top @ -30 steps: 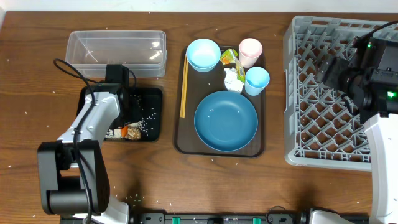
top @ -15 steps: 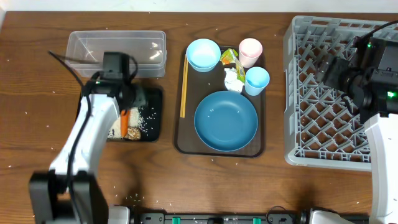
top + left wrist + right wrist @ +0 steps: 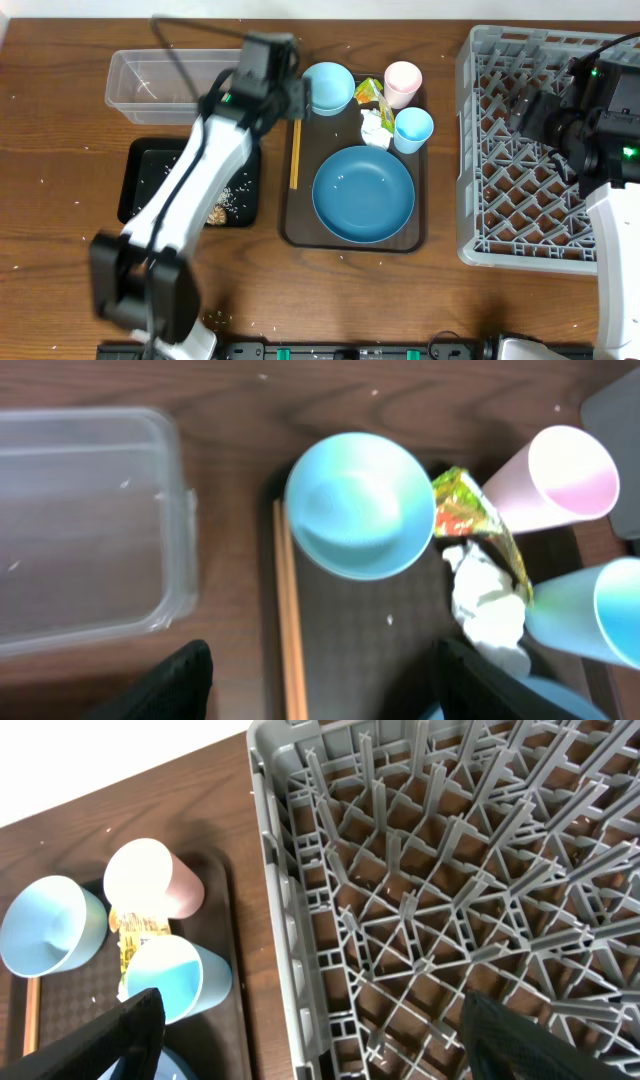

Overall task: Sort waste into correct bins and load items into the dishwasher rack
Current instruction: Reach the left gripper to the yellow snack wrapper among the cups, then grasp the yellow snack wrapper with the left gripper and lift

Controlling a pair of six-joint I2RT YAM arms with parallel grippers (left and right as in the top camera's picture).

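Flanking the small light-blue bowl (image 3: 360, 505): thin wooden chopsticks (image 3: 290, 630), crumpled white tissue (image 3: 490, 605). Left gripper (image 3: 322, 660), right gripper (image 3: 310, 1020): fingers apart, empty.

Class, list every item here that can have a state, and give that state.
clear tub: almost empty
black tray: holds loose rice and a food scrap
dishwasher rack: empty where visible
large blue dish: empty
small light-blue bowl: upright, empty
pink cup: upright
light-blue cup: upright
left gripper: open, empty
right gripper: open, empty
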